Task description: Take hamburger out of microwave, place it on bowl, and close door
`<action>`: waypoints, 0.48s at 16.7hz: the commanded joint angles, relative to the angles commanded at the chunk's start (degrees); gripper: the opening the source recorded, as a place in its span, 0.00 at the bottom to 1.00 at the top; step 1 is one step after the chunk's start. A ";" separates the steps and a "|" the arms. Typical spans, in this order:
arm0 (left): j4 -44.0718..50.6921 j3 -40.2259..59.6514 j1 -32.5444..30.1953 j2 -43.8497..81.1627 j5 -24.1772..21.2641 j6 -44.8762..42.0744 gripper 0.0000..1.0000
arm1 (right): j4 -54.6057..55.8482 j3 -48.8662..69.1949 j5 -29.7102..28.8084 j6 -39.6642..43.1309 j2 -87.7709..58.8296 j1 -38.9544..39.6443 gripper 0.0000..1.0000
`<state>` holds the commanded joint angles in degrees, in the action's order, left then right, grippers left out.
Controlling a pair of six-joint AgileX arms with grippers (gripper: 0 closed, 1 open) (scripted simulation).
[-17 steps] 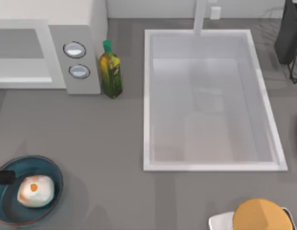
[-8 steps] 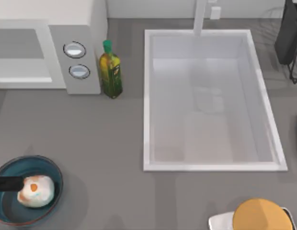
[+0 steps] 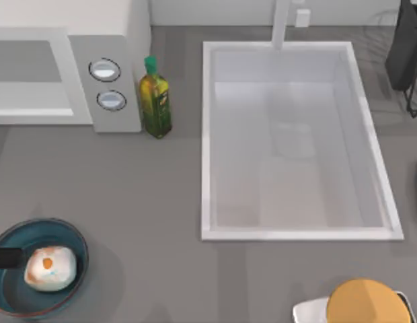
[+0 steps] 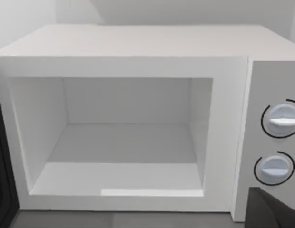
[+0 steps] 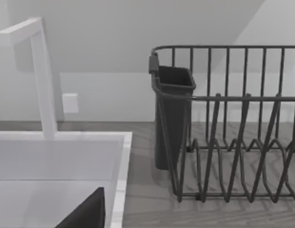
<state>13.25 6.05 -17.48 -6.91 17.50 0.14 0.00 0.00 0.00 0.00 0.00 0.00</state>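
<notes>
The hamburger (image 3: pixel 50 267), a pale bun with an orange patch, lies in the dark teal bowl (image 3: pixel 72 237) at the table's front left. My left gripper (image 3: pixel 3 258) reaches in from the left edge, just left of the bun and over the bowl. In the left wrist view only one of its dark fingers (image 4: pixel 271 211) shows, at the bottom right, so it is open and holds nothing. The white microwave (image 3: pixel 114 40) stands at the back left, and its cavity (image 4: pixel 123 142) is bare. The door is open, at the left edge of the left wrist view. A dark part of my right gripper (image 5: pixel 85 213) hangs over the sink's edge.
A green oil bottle (image 3: pixel 155 101) stands just right of the microwave's dials. A large white sink (image 3: pixel 296 232) with a tap fills the middle right. A dark dish rack (image 5: pixel 233 142) is at the back right. An orange-yellow disc (image 3: pixel 366 303) lies at the front right.
The left gripper's dark finger first shifted toward the front edge beside the bun, then drew back a little to the left. The hamburger has stayed in the bowl.
</notes>
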 joint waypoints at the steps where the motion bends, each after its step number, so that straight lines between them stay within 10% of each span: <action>1: 1.02 0.56 2.09 -0.46 -2.09 0.00 0.00 | 0.00 0.00 0.00 0.00 0.00 0.00 1.00; 8: 5.00 2.77 11.48 -2.26 -11.48 -0.02 0.00 | 0.00 0.00 0.00 0.00 0.00 0.00 1.00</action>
<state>18.25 8.82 -6.01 -9.17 6.01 0.12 0.00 0.00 0.00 0.00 0.00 0.00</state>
